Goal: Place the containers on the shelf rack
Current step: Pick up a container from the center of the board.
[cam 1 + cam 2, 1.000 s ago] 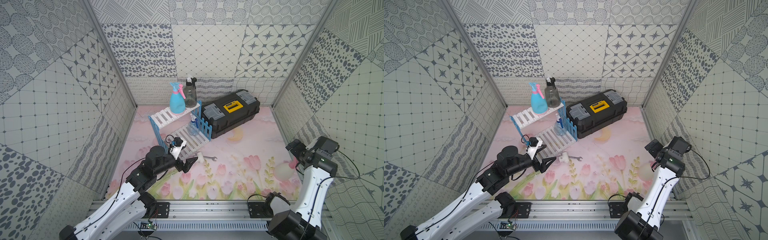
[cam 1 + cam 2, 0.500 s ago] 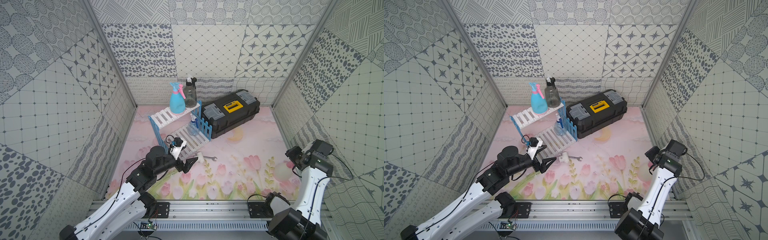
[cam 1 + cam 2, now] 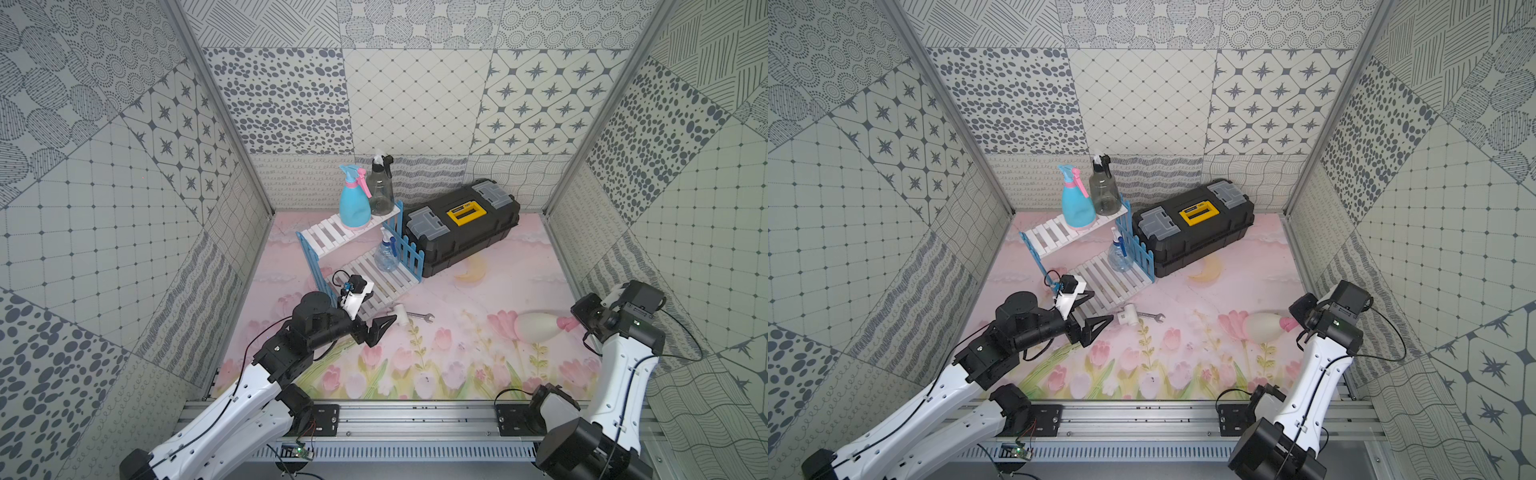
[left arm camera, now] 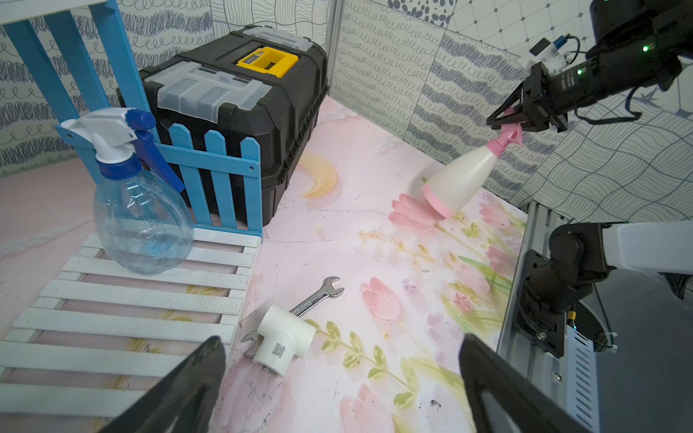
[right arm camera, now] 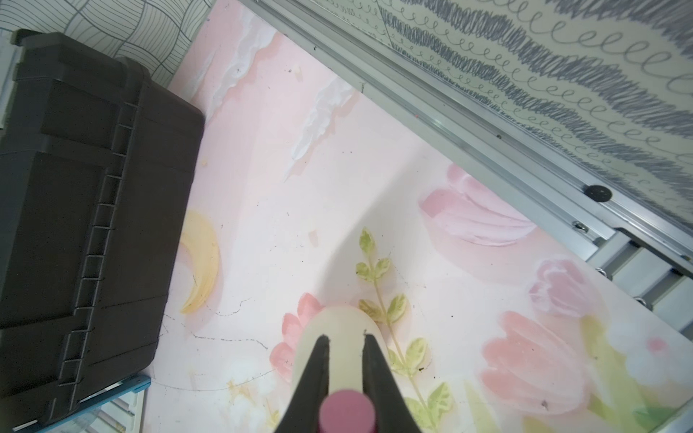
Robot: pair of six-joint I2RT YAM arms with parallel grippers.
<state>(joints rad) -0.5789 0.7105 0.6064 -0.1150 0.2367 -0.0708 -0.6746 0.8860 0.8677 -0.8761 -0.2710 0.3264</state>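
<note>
Cream bottle (image 3: 536, 328) is the last one not on the shelf rack (image 3: 365, 272). It leans on the counter (image 3: 457, 299) by the right wall, well apart from the rack. Your right claw (image 5: 344, 340), open a second ago, has now closed on its pink top, so you can lift. The body looks like smooth hard plastic, a cone with a narrow neck. Left claw (image 3: 1100, 306) hangs wide open, empty, near the white slats.

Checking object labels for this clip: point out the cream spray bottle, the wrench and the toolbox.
cream spray bottle (image 4: 459, 178): left wrist view, on its cream body.
wrench (image 4: 315, 298): left wrist view, on its shaft.
toolbox (image 3: 469, 245): a top view, on its black body.
</note>
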